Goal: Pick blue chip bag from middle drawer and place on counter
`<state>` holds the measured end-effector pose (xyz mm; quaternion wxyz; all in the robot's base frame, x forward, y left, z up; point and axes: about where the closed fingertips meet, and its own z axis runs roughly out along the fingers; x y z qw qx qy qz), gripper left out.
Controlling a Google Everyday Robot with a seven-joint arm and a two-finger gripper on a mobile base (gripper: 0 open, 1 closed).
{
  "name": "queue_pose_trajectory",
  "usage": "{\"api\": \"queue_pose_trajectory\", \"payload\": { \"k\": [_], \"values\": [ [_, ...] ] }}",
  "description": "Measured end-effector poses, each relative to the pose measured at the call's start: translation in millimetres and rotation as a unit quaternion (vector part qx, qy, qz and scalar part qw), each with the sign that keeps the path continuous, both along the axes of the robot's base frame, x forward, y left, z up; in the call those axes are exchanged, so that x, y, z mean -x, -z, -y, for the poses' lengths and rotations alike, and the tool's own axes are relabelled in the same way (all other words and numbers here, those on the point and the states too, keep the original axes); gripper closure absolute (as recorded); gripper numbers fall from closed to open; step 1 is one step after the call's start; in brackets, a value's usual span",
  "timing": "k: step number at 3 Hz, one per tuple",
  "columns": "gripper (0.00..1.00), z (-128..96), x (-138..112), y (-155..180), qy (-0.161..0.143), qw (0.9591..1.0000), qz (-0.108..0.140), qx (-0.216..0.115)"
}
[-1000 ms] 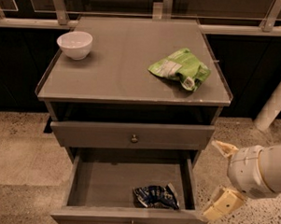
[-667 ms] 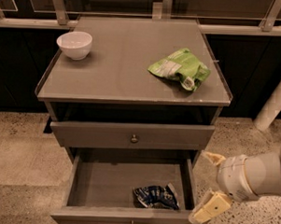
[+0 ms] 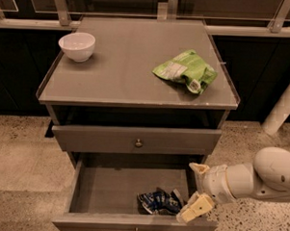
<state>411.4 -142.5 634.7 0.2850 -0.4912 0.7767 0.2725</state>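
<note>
our gripper (image 3: 196, 189) hangs at the right side of the open middle drawer (image 3: 113, 190), fingers spread apart and empty. the blue chip bag (image 3: 156, 202) lies just left of it, front-right in the drawer, long axis sideways.

blue chip bag (image 3: 156, 202): small, crumpled, dark blue foil with white markings; lying flat on the drawer floor, close to its front wall, right of centre.
middle drawer (image 3: 108, 190): wide, shallow, grey; pulled out well beyond the worktop's front edge.
worktop (image 3: 123, 68): flat matte grey rectangle with a thin raised rim, above the drawer.
gripper (image 3: 195, 189): below the worktop's front right corner, at the drawer's right end, just beside the bag; fingers spread apart, holding nothing.
</note>
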Motion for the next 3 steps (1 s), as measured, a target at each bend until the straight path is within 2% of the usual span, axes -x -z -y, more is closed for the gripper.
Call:
{"api": "queue_pose_trajectory", "payload": {
  "k": [1, 2, 3],
  "values": [
    [0.00, -1, -1, 8, 0.002, 1.0000, -0.005, -0.004],
    [0.00, 1, -4, 19, 0.022, 0.9995, -0.010, -0.019],
    [0.00, 0, -26, 40, 0.039, 0.9983, -0.007, -0.044]
  ]
}}
